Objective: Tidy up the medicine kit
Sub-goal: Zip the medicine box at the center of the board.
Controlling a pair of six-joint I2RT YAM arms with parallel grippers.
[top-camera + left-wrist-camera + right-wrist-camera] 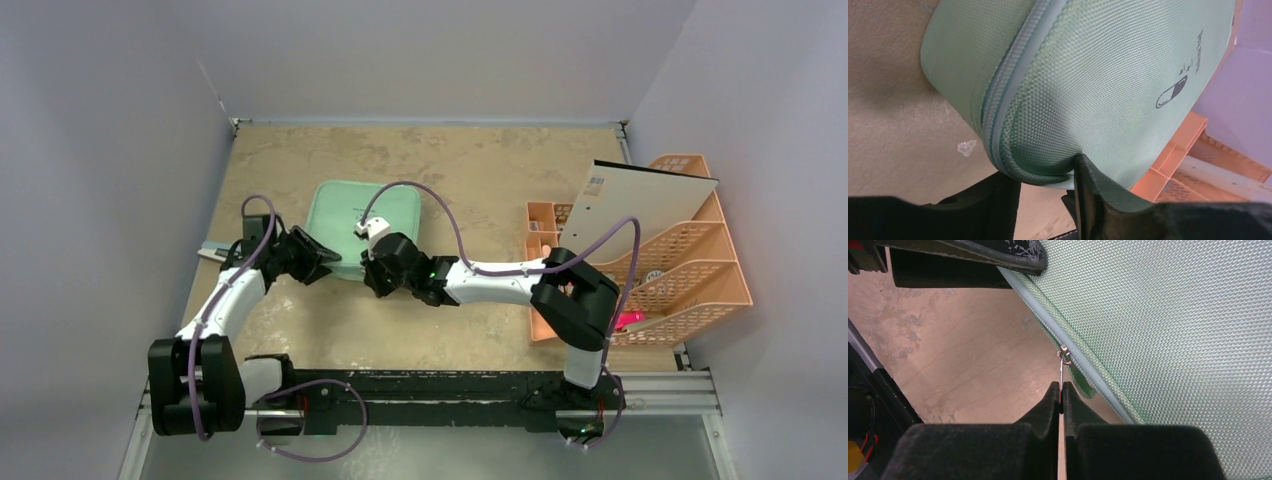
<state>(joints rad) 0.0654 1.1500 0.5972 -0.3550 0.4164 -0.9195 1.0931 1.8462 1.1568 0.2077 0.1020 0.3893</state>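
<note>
The mint-green medicine kit (345, 215) lies zipped shut on the tan table, its pill logo (1171, 92) on the lid. My left gripper (318, 262) clamps the kit's near-left corner. In the left wrist view that corner sits between the two black fingers (1093, 195), one on the lid and one at the side. My right gripper (376, 276) is at the kit's near edge. Its fingertips are shut on the thin metal zipper pull (1062, 365), which hangs from the slider on the zipper band (1083, 367).
A peach lattice rack (680, 270) stands at the right, with a white board (640, 205) leaning in it and a pink item (628, 320) at its near end. A small flat object (212, 252) lies by the left wall. A pale worn mark is on the table beside the kit.
</note>
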